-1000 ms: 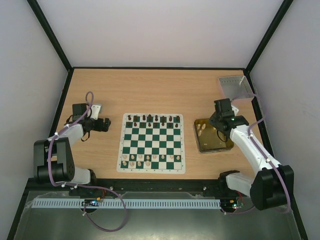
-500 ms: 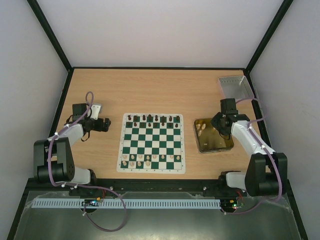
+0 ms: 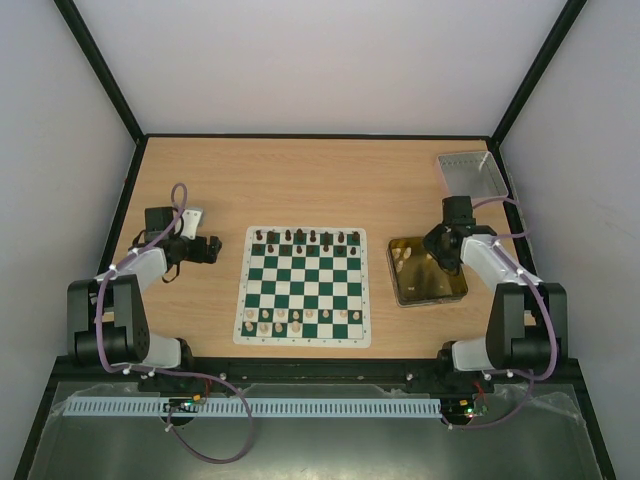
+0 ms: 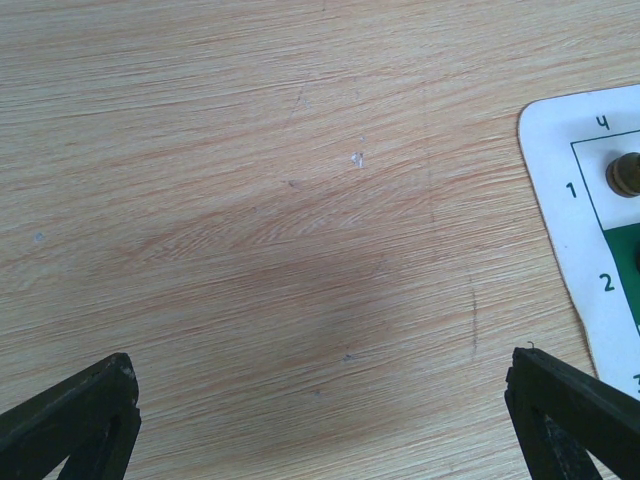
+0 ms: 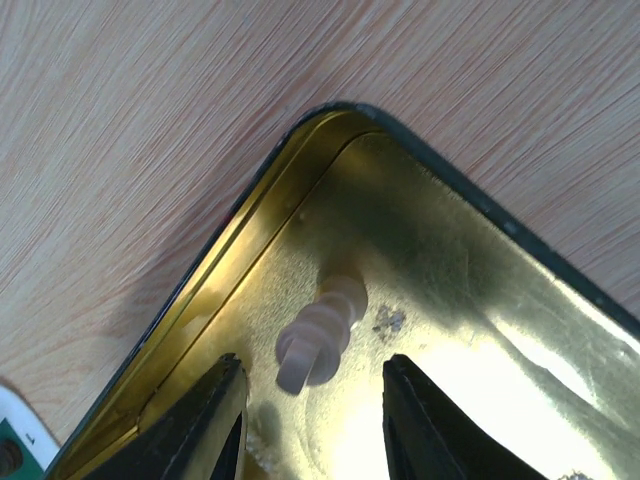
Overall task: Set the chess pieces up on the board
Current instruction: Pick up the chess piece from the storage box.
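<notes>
Chess piece point(image 5: 321, 333) lying, head upper-right

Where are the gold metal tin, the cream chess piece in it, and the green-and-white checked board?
gold metal tin point(image 5: 455, 270): right wrist view, bare gold floor.
cream chess piece point(image 5: 322, 335): right wrist view, ribbed body.
green-and-white checked board point(image 3: 305, 285): top external view, bare centre squares.

Soft, even light from above fills the top view, with faint shadows. In the left wrist view a dim shadow darkens the table point(image 4: 330, 300) mid-frame. Glare whitens the gold tin point(image 5: 520, 350) at right; its cream piece point(image 5: 320, 330) looks slightly blurred
</notes>
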### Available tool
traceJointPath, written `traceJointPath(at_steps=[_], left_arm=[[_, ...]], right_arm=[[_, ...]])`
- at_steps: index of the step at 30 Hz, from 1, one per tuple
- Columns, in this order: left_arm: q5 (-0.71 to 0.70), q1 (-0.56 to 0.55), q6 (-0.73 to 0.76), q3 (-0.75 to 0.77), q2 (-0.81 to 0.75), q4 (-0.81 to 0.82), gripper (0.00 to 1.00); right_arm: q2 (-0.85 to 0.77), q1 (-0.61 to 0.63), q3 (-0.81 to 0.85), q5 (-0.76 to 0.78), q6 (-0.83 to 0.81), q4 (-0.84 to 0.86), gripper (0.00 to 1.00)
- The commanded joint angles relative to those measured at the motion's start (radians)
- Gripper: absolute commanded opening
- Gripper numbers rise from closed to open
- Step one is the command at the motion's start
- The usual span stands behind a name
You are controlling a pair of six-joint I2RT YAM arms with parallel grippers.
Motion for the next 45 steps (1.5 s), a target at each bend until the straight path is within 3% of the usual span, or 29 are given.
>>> traceJointPath(at_steps=[1, 19, 23, 33, 39, 45], left_arm=[[0.003, -0.007, 0.010, 0.004, 0.012, 0.001, 0.99], [-0.005, -0.016, 0.010, 0.008, 0.026, -0.001, 0.99], [-0.005, -0.016, 0.009, 0.008, 0.024, -0.002, 0.99], [-0.007, -0.019, 0.010, 0.009, 0.024, -0.002, 1.00], [-0.007, -0.020, 0.010, 0.010, 0.029, -0.002, 1.00], [-0.010, -0.020, 0.007, 0.011, 0.033, -0.002, 1.00]], right_arm=[[0.023, -0.027, 0.017, 0.002, 0.014, 0.029, 0.36], [0.080, -0.042, 0.026, -0.036, 0.009, 0.068, 0.28], [0.085, -0.042, 0.019, -0.031, 0.007, 0.072, 0.20], [0.045, -0.039, 0.007, -0.011, -0.002, 0.052, 0.09], [-0.066, 0.043, 0.036, 0.039, -0.007, -0.036, 0.10], [-0.141, 0.212, 0.085, 0.089, -0.014, -0.155, 0.10]])
